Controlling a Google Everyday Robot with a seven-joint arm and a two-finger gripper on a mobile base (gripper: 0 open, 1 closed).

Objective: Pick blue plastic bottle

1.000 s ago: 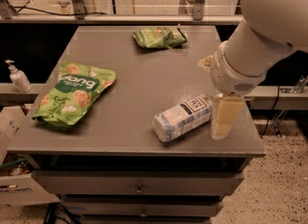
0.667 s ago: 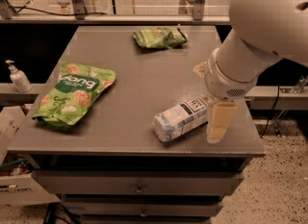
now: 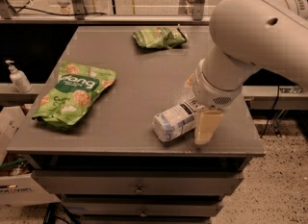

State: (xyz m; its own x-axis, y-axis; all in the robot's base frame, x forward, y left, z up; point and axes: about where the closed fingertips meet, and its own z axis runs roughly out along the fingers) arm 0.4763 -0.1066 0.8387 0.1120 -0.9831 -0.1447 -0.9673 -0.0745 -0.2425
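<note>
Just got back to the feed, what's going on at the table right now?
The robot's arm reaches down over the front right of the grey table, with its gripper right beside the right-hand end of the blue plastic bottle. The bottle lies on its side near the front edge, not yet lifted. A large green snack bag lies on the left, and a smaller green bag near the back.

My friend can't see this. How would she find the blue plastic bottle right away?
Look at the grey table, near its front right edge. The blue plastic bottle lies on its side there, right beside the gripper, which hangs at the bottle's right end. The big green snack bag and small green bag are crinkly; the bottle is pale with a dark label.
</note>
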